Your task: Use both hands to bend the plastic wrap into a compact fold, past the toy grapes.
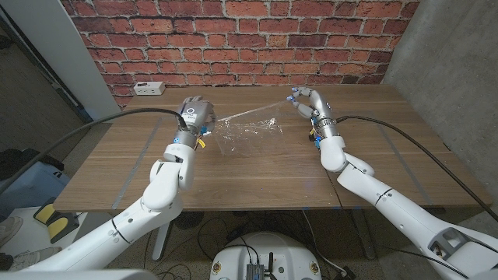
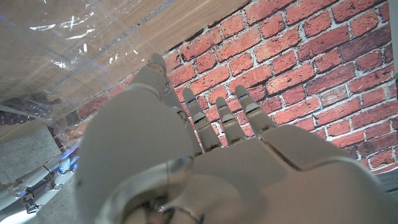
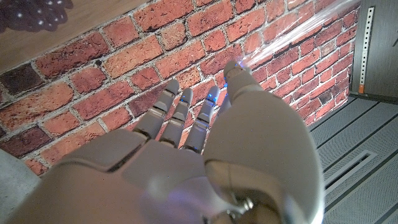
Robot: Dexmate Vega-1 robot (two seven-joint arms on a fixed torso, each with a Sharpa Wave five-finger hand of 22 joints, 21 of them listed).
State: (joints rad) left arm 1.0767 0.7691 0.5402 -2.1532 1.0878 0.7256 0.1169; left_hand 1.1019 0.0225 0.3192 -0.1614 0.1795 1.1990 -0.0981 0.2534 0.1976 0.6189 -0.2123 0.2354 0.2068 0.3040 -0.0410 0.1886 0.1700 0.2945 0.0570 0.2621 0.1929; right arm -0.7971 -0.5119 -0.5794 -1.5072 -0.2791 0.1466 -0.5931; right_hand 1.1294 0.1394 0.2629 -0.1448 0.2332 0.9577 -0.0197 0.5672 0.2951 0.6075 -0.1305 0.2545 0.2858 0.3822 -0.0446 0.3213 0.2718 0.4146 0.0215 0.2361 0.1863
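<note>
Both hands (image 1: 194, 117) (image 1: 306, 101) holding plastic wrap (image 1: 247, 131) stretched, lifted

Head cam high, facing table (image 1: 257, 175) + brick wall (image 1: 233, 39); wrist cams close, inverted, same wall

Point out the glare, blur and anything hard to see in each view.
Head view: the plastic wrap, stretched between the left hand and right hand, shows mostly as white glints against the table. Left wrist view: the hand's back is close and blurred; the wrap carries bright streaks. Right wrist view: the wrap is a pale streak over sharp brick wall.
</note>
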